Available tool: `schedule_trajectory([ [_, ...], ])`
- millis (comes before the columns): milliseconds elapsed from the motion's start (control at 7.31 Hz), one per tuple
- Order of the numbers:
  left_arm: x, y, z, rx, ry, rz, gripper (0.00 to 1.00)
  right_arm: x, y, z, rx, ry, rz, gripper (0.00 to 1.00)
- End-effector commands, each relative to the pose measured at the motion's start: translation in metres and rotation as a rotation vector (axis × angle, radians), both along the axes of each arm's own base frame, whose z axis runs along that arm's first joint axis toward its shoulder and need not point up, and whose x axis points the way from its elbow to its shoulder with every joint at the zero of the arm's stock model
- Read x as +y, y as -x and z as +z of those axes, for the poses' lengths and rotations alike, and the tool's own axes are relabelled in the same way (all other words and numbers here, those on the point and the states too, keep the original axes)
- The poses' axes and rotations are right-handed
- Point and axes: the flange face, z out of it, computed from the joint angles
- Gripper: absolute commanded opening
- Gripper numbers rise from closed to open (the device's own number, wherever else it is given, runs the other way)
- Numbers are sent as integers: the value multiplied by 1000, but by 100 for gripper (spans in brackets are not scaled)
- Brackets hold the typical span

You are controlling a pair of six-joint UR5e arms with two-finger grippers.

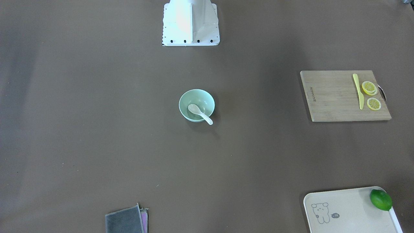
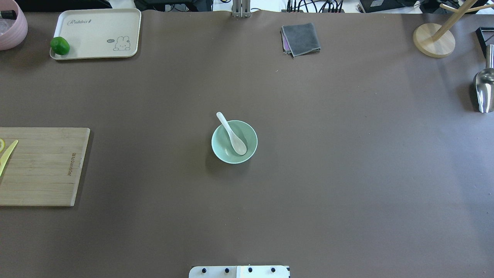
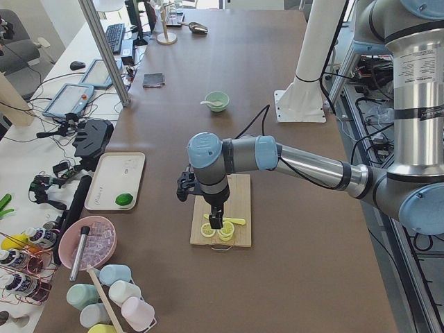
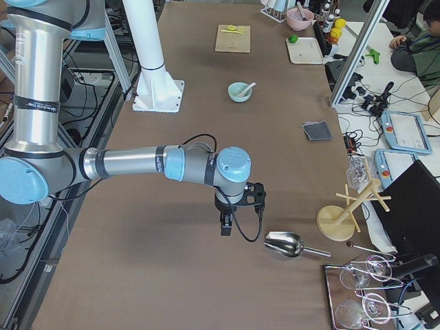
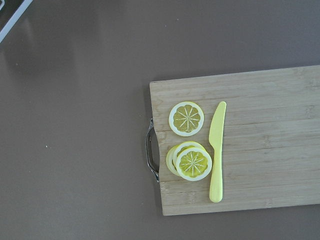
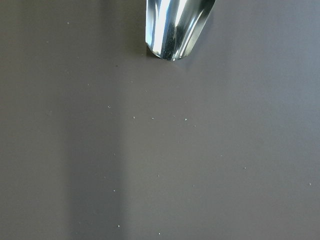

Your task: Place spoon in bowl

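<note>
The white spoon (image 1: 198, 112) lies in the pale mint-green bowl (image 1: 207, 97) at the table's middle, scoop inside and handle resting over the rim. Both also show in the overhead view: spoon (image 2: 231, 133), bowl (image 2: 222, 150). My left gripper (image 3: 216, 222) hangs over the cutting board at the table's left end, far from the bowl (image 3: 218, 102). My right gripper (image 4: 225, 225) hangs over bare table at the right end, beside a metal scoop. Neither gripper shows in its wrist view, and I cannot tell whether either is open or shut.
A wooden cutting board (image 1: 336, 97) holds a yellow knife (image 1: 358, 92) and lemon slices (image 1: 369, 87). A cream tray (image 2: 96, 33) carries a lime (image 2: 60, 45). A folded grey cloth (image 2: 301, 38), a metal scoop (image 2: 484, 90) and a wooden rack (image 2: 434, 40) sit at the far side.
</note>
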Motion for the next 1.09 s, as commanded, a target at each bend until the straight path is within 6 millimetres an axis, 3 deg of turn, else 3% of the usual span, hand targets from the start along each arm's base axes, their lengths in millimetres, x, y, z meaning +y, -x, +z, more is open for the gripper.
schedule_trajectory([
  [0, 16, 0, 30, 3, -39, -16, 98, 1, 0, 1, -1, 3, 0, 100],
  [137, 24, 0, 32, 1, -35, -15, 98, 2, 1, 1, -1, 2, -1, 100],
  [410, 25, 15, 14, -11, -74, -51, 98, 2, 1, 1, 0, 3, 0, 100],
  [684, 31, 42, 11, -12, -78, -122, 98, 3, 0, 2, 0, 3, 1, 100],
  [957, 33, 42, 16, -12, -69, -123, 98, 4, 1, 3, -1, 6, 0, 100],
])
